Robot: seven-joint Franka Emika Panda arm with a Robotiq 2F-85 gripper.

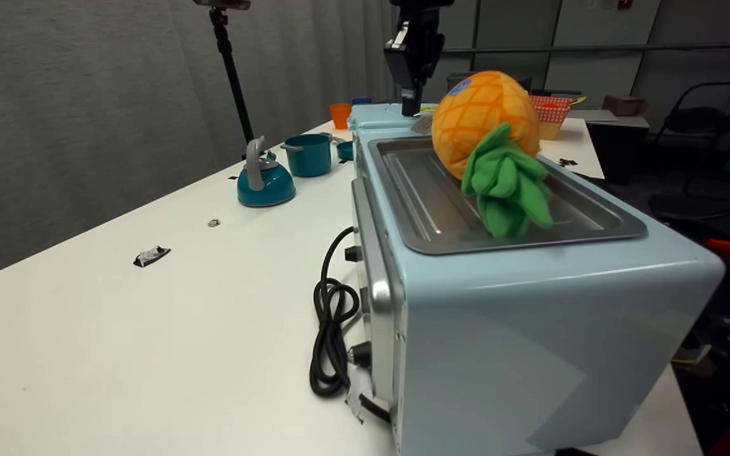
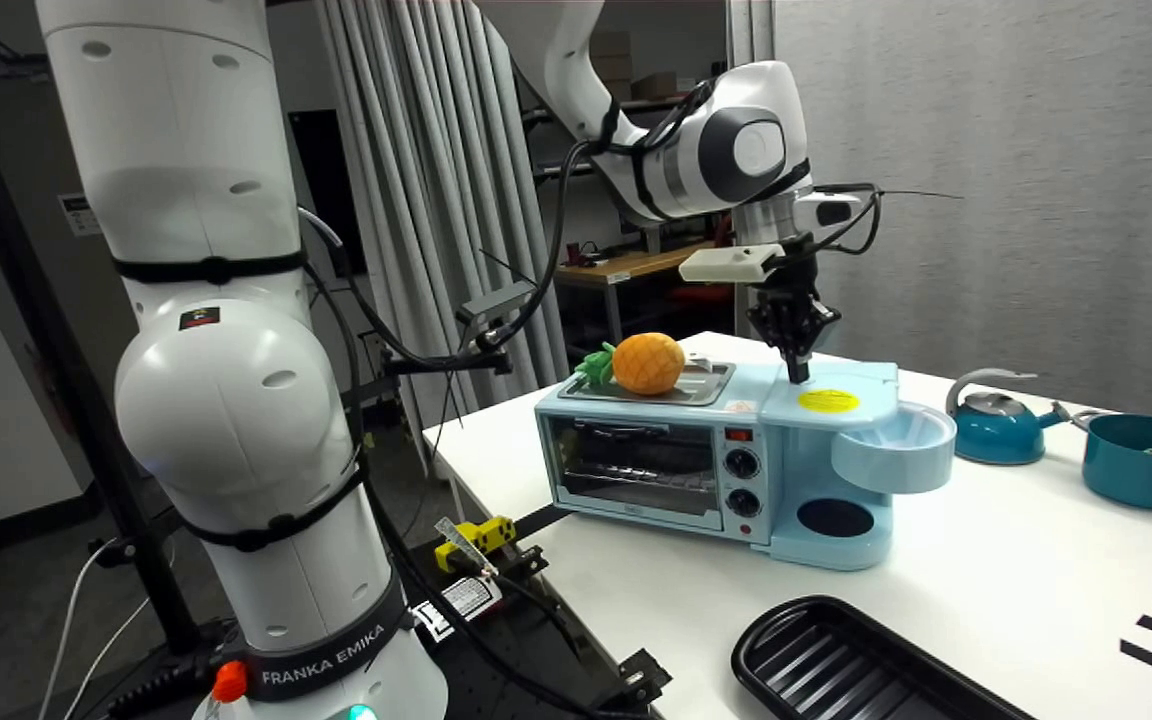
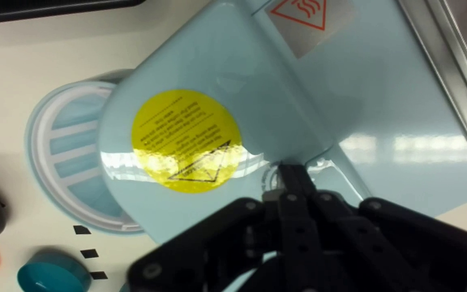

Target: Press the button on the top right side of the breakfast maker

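Above the flat lid (image 3: 201,69) at the right end of the pale-blue breakfast maker (image 2: 776,470), seen from its knobbed front, the gripper (image 3: 296,168) points down with its two fingers together and nothing visible between them. The breakfast maker stands on a white table (image 2: 996,580). Beside the tips, the wrist view shows a small ringed mark (image 3: 269,177), partly hidden by them; I take it for the button, but cannot be sure, nor tell whether the tips touch it or sit just over it. The step in hand seems to be the press, or the last alignment ahead of it. To do it well, centre the joined tips on that ringed mark first, since an off-centre push could skid on the glossy lid. Then go straight down, slowly, without tilting, and stop once the button gives, because excess force might shove or tip the breakfast maker. Lift straight up afterwards, with no swing toward the plush pineapple (image 2: 649,363) that lies on the metal tray (image 2: 710,387)
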